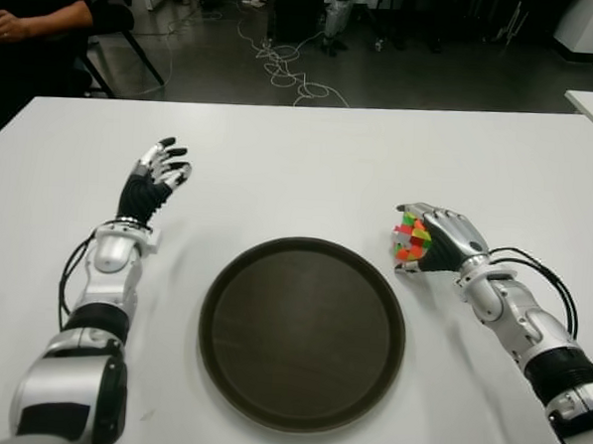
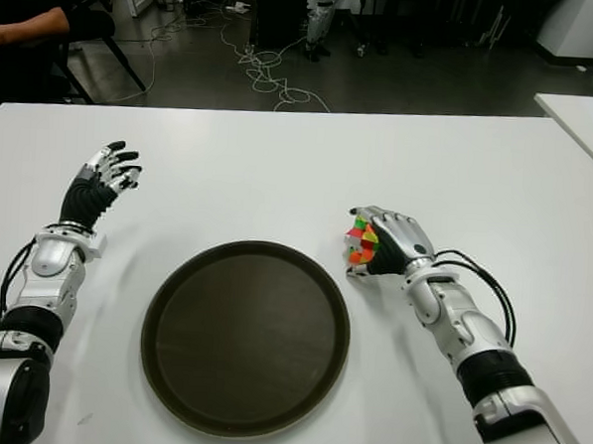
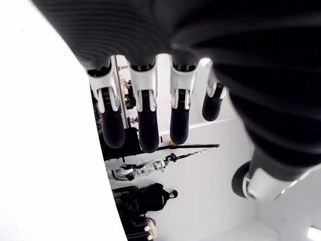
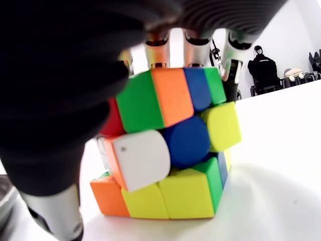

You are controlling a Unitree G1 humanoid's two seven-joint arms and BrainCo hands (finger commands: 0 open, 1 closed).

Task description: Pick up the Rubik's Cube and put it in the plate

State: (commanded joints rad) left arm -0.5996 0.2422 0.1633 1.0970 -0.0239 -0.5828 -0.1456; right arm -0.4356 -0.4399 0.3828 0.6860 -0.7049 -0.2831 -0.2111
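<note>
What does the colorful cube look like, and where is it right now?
The Rubik's Cube is scrambled, with glossy plastic-looking tiles in green, orange, blue, yellow, white and red. It sits on the white table, just right of the dark round plate, not in it yet. The right hand is wrapped around it, fingers curled over the top.

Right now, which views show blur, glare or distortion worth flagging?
Right wrist view: right hand is a dark blur, Rubik's Cube sharp but bulged by the lens. Left wrist view: left hand silhouetted against the bright table. Left eye view: soft sheen on the plate.
</note>
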